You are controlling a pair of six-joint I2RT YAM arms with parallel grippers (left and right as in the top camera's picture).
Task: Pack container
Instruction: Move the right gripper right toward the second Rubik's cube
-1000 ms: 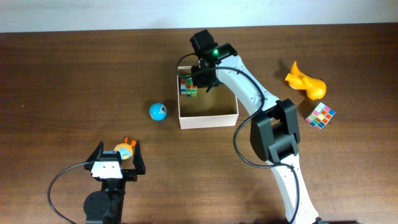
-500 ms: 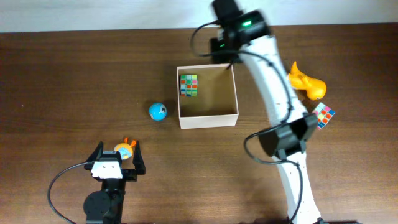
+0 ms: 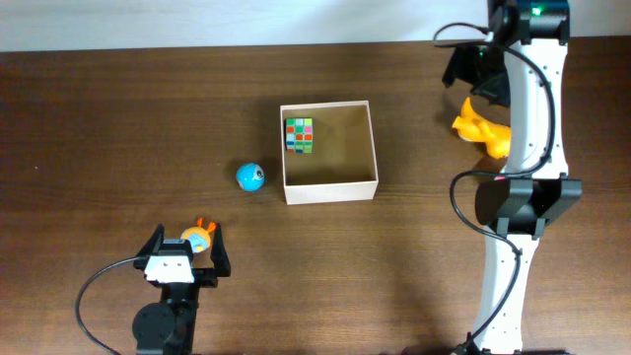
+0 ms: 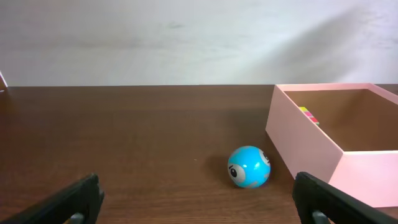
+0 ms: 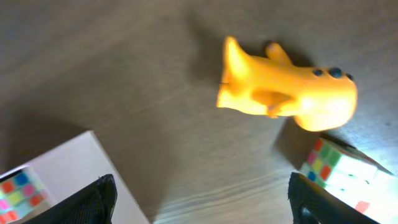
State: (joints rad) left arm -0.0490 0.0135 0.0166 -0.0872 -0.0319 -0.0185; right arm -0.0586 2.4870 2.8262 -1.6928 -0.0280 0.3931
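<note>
The dark wooden table [image 3: 118, 128] carries everything. Ahead of my left fingers [image 4: 68, 202] a blue ball [image 4: 249, 166] with eyes rests on it, and just to the right the container [image 4: 305, 146] sits flat. From above, a small orange toy [image 3: 198, 237] lies between those fingers. Ahead of my right fingers [image 5: 93, 199] lies a yellow toy animal [image 5: 289, 93], with a multicoloured cube [image 5: 336, 174] just beside it.

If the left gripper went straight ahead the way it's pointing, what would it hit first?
Probably the pale back wall, past the blue ball slightly right of centre ahead of the left gripper; depth is unclear.
</note>
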